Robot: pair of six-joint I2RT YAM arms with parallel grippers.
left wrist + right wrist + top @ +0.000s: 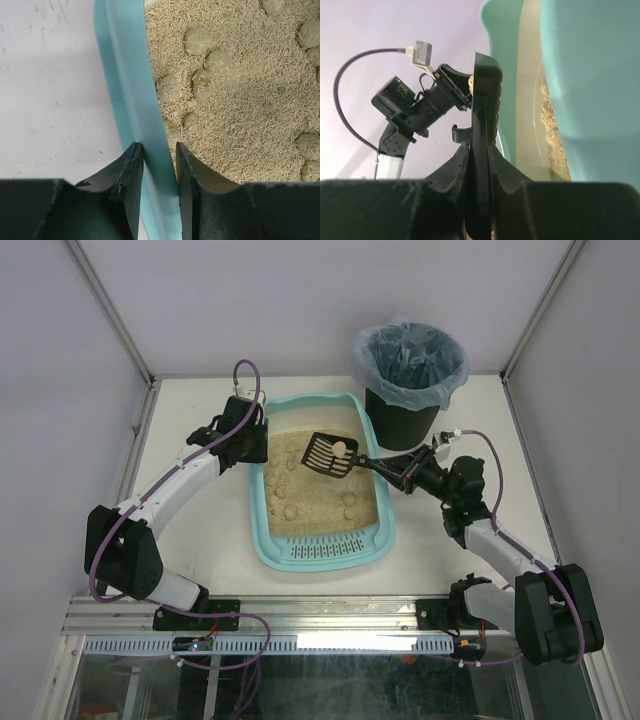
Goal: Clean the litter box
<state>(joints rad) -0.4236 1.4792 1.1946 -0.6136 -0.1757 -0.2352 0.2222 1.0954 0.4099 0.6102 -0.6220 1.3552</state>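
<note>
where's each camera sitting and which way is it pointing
Top external: above and behind the bases, facing down at the table; left arm, right arm, litter box, scoop and bin show.
Left wrist: on the left arm, facing down past the left claw, shut on the box's rim beside clumpy litter.
Right wrist: on the right arm, facing along the edge-on scoop in the right claw, box beyond.
Shared: all three show the box.

Smooth teal plastic litter box (320, 552), grainy beige litter (320, 502), matt black plastic scoop (320, 455).
</note>
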